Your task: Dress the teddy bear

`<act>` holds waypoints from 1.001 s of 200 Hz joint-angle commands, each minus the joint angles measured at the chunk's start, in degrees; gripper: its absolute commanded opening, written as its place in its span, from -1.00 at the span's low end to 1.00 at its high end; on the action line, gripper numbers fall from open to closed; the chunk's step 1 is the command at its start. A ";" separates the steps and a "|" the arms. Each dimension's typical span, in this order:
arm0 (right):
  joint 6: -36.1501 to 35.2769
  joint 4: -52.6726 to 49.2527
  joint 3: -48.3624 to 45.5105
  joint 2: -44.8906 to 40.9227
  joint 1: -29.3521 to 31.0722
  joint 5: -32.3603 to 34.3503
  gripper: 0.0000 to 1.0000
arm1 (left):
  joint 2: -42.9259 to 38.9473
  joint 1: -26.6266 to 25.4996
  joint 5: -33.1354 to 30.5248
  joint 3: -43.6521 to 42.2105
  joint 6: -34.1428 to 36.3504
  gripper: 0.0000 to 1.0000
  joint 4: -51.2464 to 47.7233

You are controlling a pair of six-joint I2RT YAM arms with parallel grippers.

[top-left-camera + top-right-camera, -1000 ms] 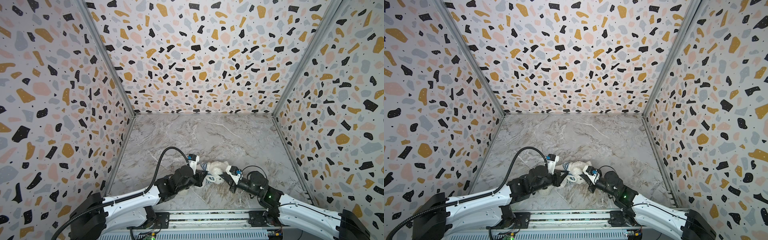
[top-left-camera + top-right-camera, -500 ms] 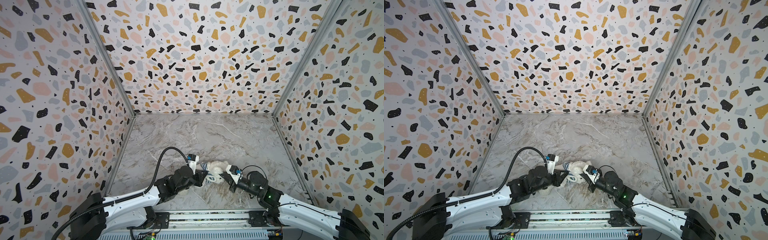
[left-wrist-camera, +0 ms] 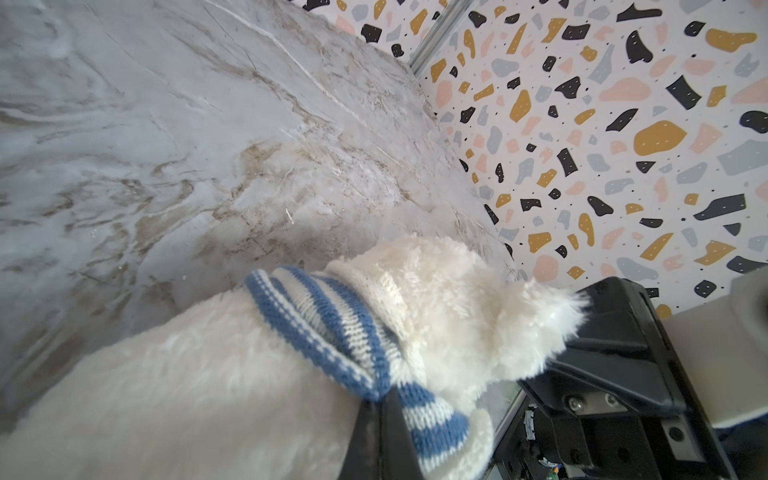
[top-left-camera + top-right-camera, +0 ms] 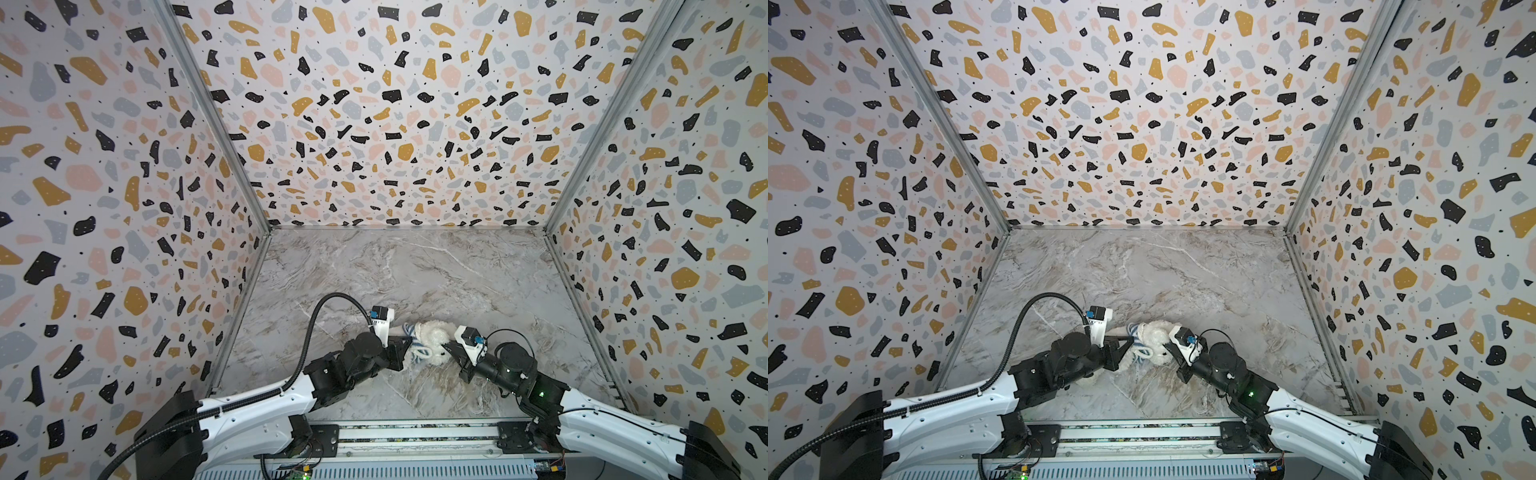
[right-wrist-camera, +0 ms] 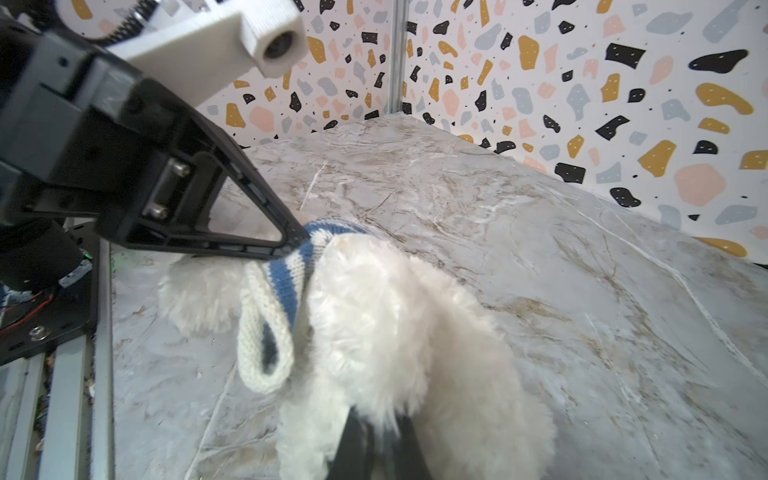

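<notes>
In both top views the teddy bear [image 4: 432, 347] is seen only as a white lump near the front edge of the bench [image 4: 415, 270], its long axis laid crosswise between the arms. Only by the wrist views is the left gripper [image 3: 380, 409] shown clenched on the striped shirt [image 3: 332, 328] bunched round it, and the right gripper [image 5: 376, 419] on its fur. Its facing cannot be told.

Bright, even, diffuse light; shadows faint on tabletop [image 4: 436, 282]. Top views sharp. Wrist views bent at edges, near fingers [image 3: 390, 440] blurred.

White teddy bear [image 4: 434, 341], blue-and-white striped shirt [image 3: 332, 328], grey-and-tan marbled floor [image 4: 415, 270], walls [image 4: 374, 124] of black, ochre, pink, grey terrazzo flecks.
</notes>
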 commanded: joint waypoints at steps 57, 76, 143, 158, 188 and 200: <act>4.41 -6.29 2.03 -5.46 -2.54 7.45 -1.00 | -4.27 0.55 -2.17 -2.37 2.49 -1.00 -3.29; 5.09 -7.42 1.95 -6.07 -3.89 7.23 -1.00 | -6.61 0.91 -2.42 -3.19 2.56 -1.00 -5.04; 5.61 -5.07 1.41 -5.92 -4.74 5.11 -1.00 | -10.63 3.99 -2.61 -4.93 5.27 -1.00 -10.25; 5.29 -4.88 1.32 -6.23 -4.83 4.94 -1.00 | -10.72 4.86 -2.35 -4.89 5.72 -1.00 -10.75; 5.12 -4.77 0.96 -6.66 -4.83 5.13 -1.00 | -12.12 5.96 -2.15 -5.15 6.13 -1.00 -11.69; 5.30 -4.68 0.54 -6.98 -4.83 5.49 -1.00 | -12.89 5.97 -0.10 -5.24 6.80 -1.00 -10.57</act>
